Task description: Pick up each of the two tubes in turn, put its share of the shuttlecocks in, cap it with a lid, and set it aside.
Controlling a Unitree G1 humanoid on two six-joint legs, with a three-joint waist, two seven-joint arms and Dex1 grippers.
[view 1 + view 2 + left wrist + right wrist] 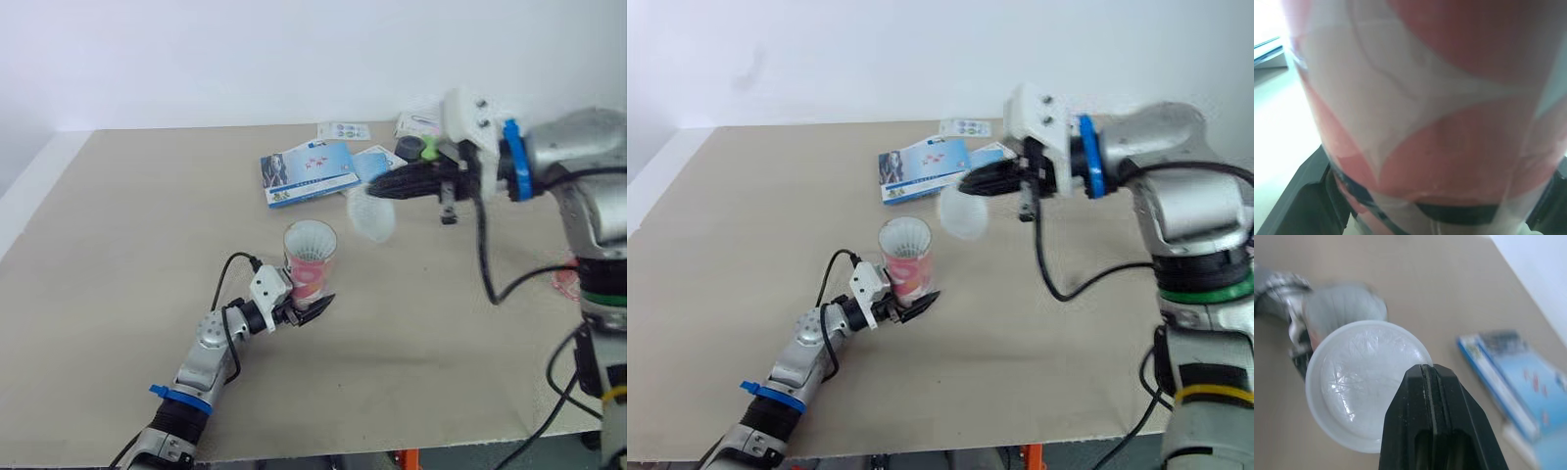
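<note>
My left end effector (pixel 306 309) clamps the tube (pixel 311 257), patterned red and white, upright. My right end effector (pixel 380 188) pinches the translucent lid (pixel 373 218). I can't read the blue box (pixel 309 172) print.

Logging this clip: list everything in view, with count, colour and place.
table: one, beige, under everything.
tube: one, red and white, upright, open-topped, mid-table.
shuttlecocks: count unclear, white, in the tube's mouth.
lid: one, translucent white, in the air to the right of the tube.
booklets: at least two, blue, lying at the table's far side.
card: one, white, beyond the booklets.
small things: count unclear, green and black, far side beside the right arm.
left gripper: one, black jaws shut on the tube's lower part.
right gripper: one, black jaws shut on the lid's rim.
</note>
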